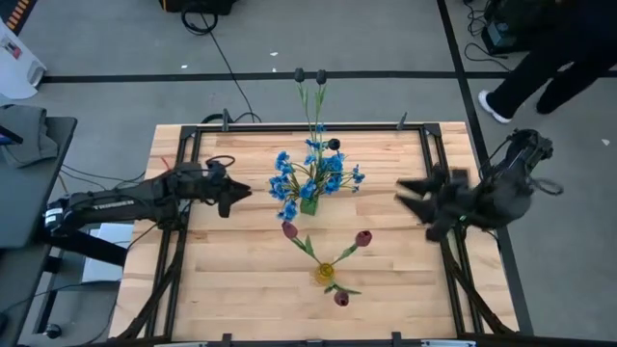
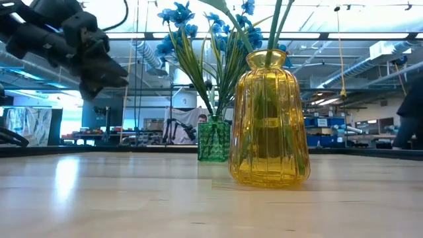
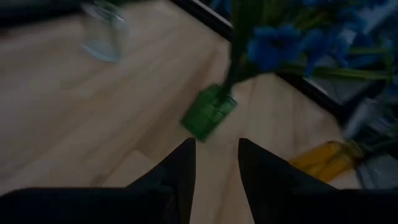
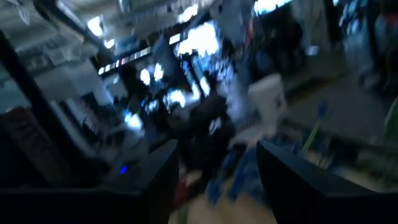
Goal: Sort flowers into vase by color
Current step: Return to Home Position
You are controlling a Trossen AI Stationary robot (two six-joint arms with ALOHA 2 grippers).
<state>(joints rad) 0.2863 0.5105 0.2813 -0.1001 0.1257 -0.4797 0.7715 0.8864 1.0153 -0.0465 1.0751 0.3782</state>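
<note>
High view, read left to right. No flower lies loose on the table (image 1: 222, 280), so sorting is judged complete and the step in hand is the return of both arms to rest. The next move calls only for clearing the bouquets without brushing a stem.

Left: the left gripper (image 1: 239, 198) hovers over the boards just left of the bouquets. Its fingers (image 3: 180, 171) are parted with nothing between them.

Centre: the flowers stand in three vases set in a line from far edge to near edge.
- The dark-headed stems (image 1: 321, 75) are farthest, in the clear vase (image 3: 102, 37).
- The blue flowers (image 1: 308, 173) fill the green vase (image 1: 308, 205) at mid-table.
- The red tulips (image 1: 363, 238) are nearest, in the yellow vase (image 1: 325, 274).

Every stem has its cut end down in a vase and its head up. The low view shows the long axes near upright and fanning outward, and the three tulips splay widest.

Right: the right gripper (image 1: 401, 192) hovers right of the bouquets, well apart from them. Its jaws are spread and empty.
</note>
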